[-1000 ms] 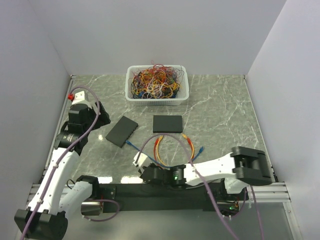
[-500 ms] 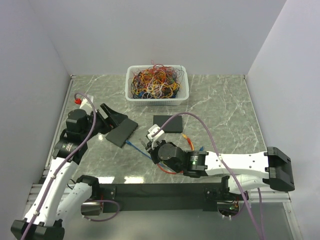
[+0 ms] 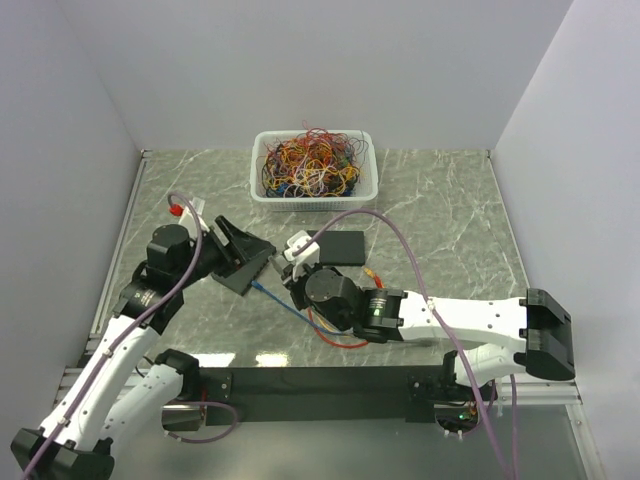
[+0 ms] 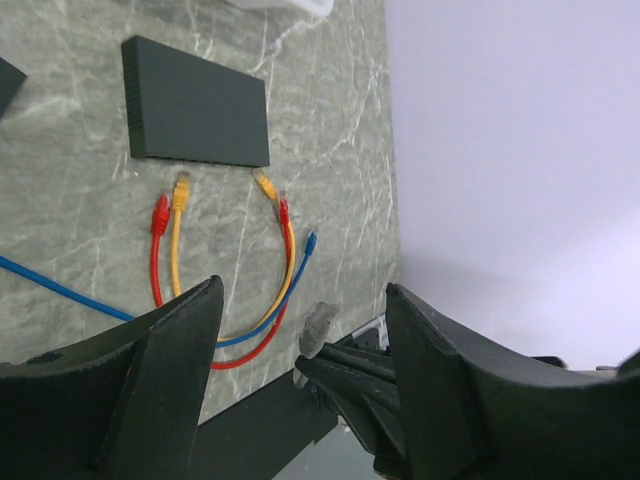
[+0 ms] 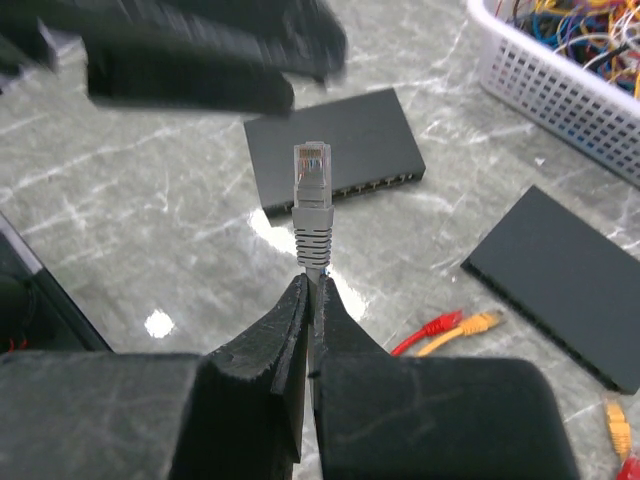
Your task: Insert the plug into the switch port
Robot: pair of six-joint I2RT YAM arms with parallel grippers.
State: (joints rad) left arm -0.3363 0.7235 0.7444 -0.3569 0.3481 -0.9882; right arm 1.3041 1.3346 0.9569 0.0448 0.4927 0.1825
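A grey-booted plug [image 5: 312, 185] with a clear tip stands upright out of my right gripper [image 5: 314, 283], which is shut on its cable just below the boot. Beyond it lies a black switch [image 5: 335, 150], its row of ports facing the plug. From above, that switch [image 3: 232, 277] sits left of centre and my right gripper [image 3: 288, 272] hovers at its right edge. My left gripper [image 3: 256, 252] hangs open over the same switch, holding nothing. In the left wrist view, the plug [image 4: 318, 328] shows between the open left gripper's [image 4: 305, 290] fingers, farther off.
A second black switch [image 3: 337, 247] lies right of the first. Red, yellow and blue patch cables [image 4: 285, 250] curl on the marble in front of it. A white basket [image 3: 313, 190] of tangled wires stands at the back. White walls close in the sides.
My right arm swung up from the near edge and carried the plug back towards the switch. My left gripper moved right over the switch, and its jaws narrowed somewhat.
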